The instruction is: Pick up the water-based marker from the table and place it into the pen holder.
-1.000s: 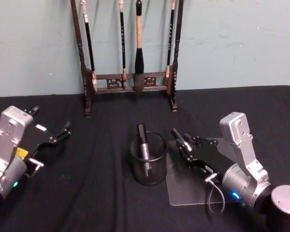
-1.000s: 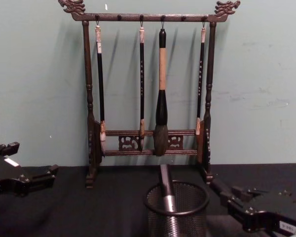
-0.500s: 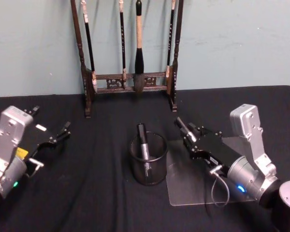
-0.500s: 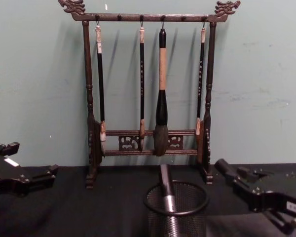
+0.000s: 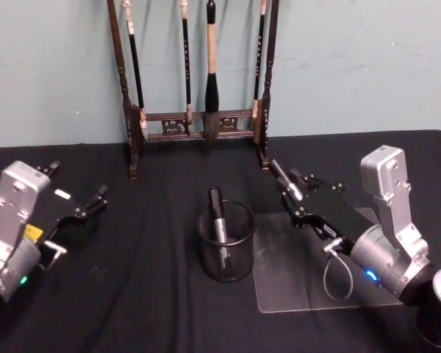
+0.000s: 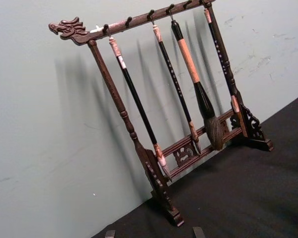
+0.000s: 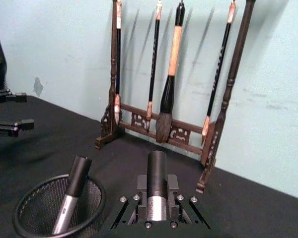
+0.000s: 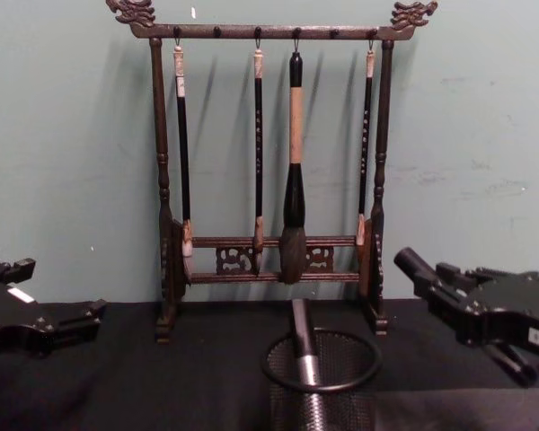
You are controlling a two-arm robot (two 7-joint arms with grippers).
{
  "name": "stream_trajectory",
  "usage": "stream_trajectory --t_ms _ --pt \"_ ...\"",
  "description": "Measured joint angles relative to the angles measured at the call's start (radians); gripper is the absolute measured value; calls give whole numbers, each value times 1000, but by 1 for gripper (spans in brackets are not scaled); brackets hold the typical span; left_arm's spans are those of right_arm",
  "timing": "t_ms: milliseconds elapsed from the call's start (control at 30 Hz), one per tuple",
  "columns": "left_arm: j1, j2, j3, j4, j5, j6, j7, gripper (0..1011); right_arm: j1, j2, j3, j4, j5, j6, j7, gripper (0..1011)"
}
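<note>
My right end effector is clamped on a marker. The grip is on the lower part of the black cap, and the rest of the cap sticks out ahead of it. It hangs to the right of the holder and a little behind it, lifted off the tabletop. The marker is well apart from the holder's rim. From the chest view the cap sits higher than that rim. It is tilted upward, toward the rack that stands behind the holder against the wall.

Inside the holder an other marker leans against the mesh. Its black cap pokes out over the rim on the side toward the rack, and its silver barrel runs down into the cup.

My left end effector is well to the left of the holder, low over the tabletop. Its jaws are spread wide with nothing between them.

A clear sheet lies flat on the tabletop just to the right of the holder, with its edge right beside the holder's base. My right arm reaches over it.

Four brushes hang on the rack. The thickest brush, with its tan band, hangs almost straight behind the holder.
</note>
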Motion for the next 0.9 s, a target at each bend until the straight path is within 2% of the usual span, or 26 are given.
stream_trajectory --t_ms 667,900 --pt "0 0 0 0 0 0 0 1009 34 -7 5 -11 -5 -30 -6 239" --pt "0 0 0 0 0 0 0 1009 60 -18 -12 3 -8 -45 6 239"
